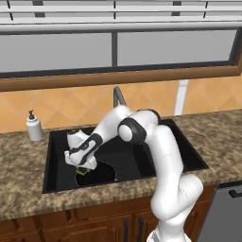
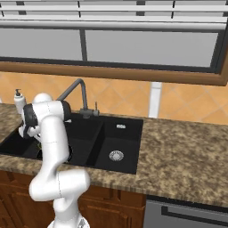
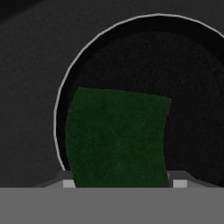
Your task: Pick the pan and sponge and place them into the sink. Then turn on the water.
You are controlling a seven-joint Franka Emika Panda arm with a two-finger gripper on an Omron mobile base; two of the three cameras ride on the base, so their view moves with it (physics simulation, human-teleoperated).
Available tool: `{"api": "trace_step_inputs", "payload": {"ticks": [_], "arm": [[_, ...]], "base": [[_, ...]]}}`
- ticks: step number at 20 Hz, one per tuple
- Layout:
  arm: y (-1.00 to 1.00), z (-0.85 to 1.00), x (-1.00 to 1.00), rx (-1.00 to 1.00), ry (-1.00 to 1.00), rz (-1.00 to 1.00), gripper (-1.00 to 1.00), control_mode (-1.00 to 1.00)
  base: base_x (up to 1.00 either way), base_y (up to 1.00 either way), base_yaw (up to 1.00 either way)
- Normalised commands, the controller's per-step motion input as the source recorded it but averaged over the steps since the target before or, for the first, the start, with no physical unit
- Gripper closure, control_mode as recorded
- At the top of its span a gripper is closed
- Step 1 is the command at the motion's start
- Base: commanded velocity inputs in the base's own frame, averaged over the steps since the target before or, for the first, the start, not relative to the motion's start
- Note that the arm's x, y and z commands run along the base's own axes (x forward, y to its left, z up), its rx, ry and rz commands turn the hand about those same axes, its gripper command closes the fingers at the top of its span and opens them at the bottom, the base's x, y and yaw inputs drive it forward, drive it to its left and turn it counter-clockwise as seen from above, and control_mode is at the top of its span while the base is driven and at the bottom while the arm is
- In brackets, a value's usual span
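**Green sponge held over the pan in the sink**

Black is the sink (image 1: pixel 189 156), a double basin set into a speckled stone counter (image 1: pixel 19 175), with a grey tap (image 2: pixel 73 89) rising behind the divider. The arm reaches down into the left basin, and the gripper (image 1: pixel 81 168) hangs just above the basin floor.

Between the jaws sits the sponge (image 3: pixel 116 138), its dark green face turned to the hand camera; the jaws stand fairly wide and closed on it from both sides. In the left base view a bit of green and yellow peeks out just under the hand.

Beneath the sponge lies the pan (image 3: pixel 183 65), round and black with a thin pale rim, already resting in the left basin. The sponge covers the lower left part of the pan's floor as the hand camera sees it; whether it touches the pan cannot be told.

A steel drain (image 2: pixel 116 155) shows in the right basin. A white soap bottle (image 1: pixel 33 126) stands on the counter left of the sink, close to its rim.
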Motion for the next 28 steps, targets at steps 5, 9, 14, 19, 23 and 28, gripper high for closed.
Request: {"api": "trace_step_inputs", "payload": {"ticks": [5,9,14,19,23,28], "arm": [[0.0,-0.51,0.07,0.0,0.0,0.0,1.0,-1.0],[0.0,-0.5,0.18,0.0,0.0,0.0,1.0,-1.0],[0.0,-0.23,0.12,0.0,0.0,0.0,-1.0,-1.0],[0.0,0.05,0.0,0.0,0.0,0.0,-1.0,-1.0],[0.0,0.43,0.0,0.0,0.0,0.0,-1.0,-1.0],[0.0,0.86,-0.14,0.0,-0.01,0.0,-1.0,-1.0]], "base": [[0.0,0.0,0.0],[0.0,0.0,0.0],[0.0,0.0,0.0],[0.0,0.0,0.0],[0.0,0.0,0.0],[0.0,0.0,0.0]]}}
